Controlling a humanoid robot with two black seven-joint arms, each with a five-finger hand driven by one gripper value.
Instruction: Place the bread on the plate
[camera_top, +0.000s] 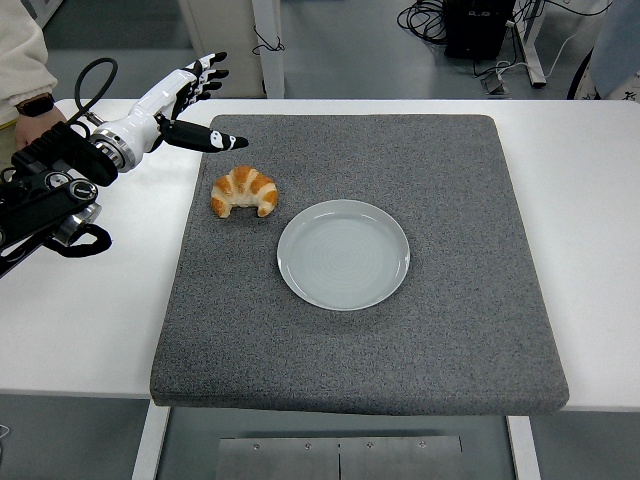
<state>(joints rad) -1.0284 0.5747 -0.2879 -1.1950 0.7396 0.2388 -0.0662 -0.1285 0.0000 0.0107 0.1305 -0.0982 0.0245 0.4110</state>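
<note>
**Croissant lies free on the mat, left hand open above and to its left**

Bread, a golden croissant (244, 192), lies on the grey mat (450, 300) in its far-left part, its curved back turned to the far side and its two tips pointing toward the near edge. Nothing touches it. Just to its right and a little nearer sits the pale round plate (343, 254), bare, with a small gap between its rim and the croissant.

Coming in from the left edge, the left hand (180, 100) is over the white table (100, 320) at the mat's far-left corner, to the far left of the croissant and apart from it. Its fingers are spread and hold nothing; the thumb (212, 140) juts right over the mat's edge, ending short of the croissant. A person's sleeve and hand (35, 125) show at the far-left corner.
</note>
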